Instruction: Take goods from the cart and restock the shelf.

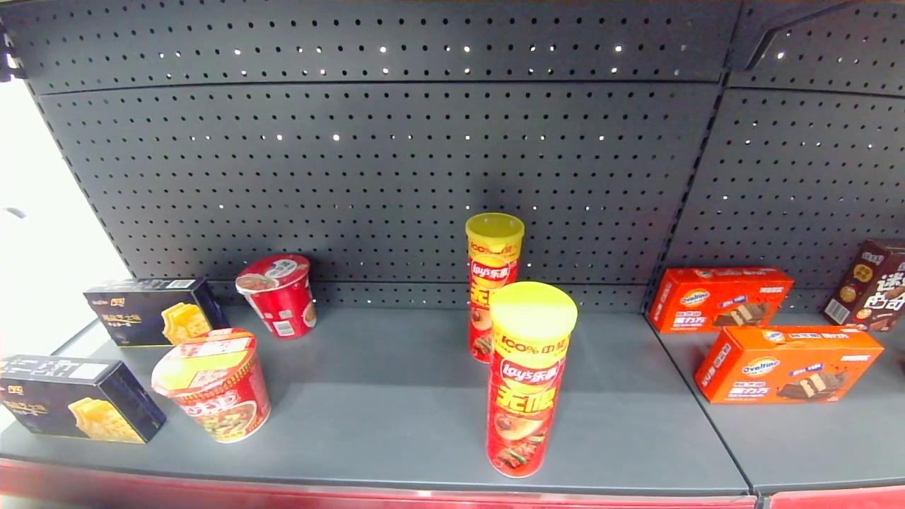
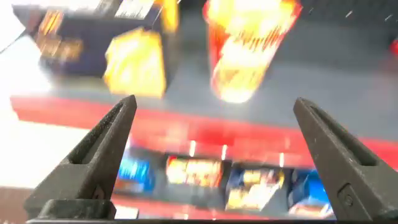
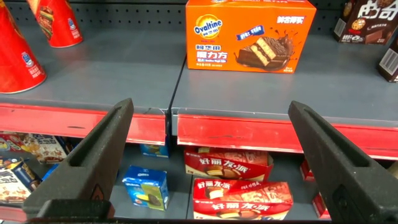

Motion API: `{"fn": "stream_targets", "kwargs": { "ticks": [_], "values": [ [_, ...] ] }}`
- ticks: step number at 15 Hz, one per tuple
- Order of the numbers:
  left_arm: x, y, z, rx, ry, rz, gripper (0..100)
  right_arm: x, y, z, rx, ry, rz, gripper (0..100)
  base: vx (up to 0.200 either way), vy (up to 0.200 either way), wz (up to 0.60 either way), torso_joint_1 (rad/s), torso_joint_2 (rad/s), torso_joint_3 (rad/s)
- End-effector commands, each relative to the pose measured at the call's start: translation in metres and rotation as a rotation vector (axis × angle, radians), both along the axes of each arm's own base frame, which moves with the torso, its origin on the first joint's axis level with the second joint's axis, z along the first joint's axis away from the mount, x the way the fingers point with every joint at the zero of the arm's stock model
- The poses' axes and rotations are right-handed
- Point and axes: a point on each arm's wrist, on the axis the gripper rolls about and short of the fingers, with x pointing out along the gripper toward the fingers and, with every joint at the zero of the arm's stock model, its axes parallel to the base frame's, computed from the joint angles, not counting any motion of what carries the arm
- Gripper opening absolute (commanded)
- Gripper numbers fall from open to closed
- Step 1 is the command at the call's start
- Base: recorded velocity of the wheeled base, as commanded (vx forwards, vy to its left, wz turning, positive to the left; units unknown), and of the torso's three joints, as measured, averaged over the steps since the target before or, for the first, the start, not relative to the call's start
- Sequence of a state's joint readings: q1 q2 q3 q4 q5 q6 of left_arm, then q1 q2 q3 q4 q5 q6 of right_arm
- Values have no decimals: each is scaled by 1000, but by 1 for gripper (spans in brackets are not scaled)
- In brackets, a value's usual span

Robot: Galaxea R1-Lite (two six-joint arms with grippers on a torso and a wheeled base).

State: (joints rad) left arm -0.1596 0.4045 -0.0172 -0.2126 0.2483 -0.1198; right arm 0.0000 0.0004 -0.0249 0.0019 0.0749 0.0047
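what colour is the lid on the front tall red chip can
Yellow: the round lid of the front tall red chip can shows best in the head view.

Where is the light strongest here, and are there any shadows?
Head view: washed-out white past the shelf end on the robot's left; light pricks through the pegboard; the rear chip can casts a soft shadow on it. Left wrist view: white glare beside the dark box.

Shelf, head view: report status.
Left gripper open, empty. Right gripper open, empty, facing orange box. Shelf: front chip can and rear chip can upright. Noodle cup ahead of left gripper.
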Motion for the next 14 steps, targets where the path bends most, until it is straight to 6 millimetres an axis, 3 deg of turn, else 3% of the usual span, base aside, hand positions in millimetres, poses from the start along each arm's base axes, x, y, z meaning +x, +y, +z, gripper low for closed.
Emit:
{"fn": "stream_targets", "kwargs": {
  "ticks": [1,7,14],
  "values": [
    [-30,4,-22,-4,-113,-6,100,0,0,0,0,0,0,100,0,0,0,0,0,0],
    [-30,0,-26,101,-75,-174,100,0,0,0,1,0,2,100,0,0,0,0,0,0],
    [-30,0,-27,101,-67,-199,100,0,1,0,-13,8,32,100,0,0,0,0,0,0]
  ]
}}
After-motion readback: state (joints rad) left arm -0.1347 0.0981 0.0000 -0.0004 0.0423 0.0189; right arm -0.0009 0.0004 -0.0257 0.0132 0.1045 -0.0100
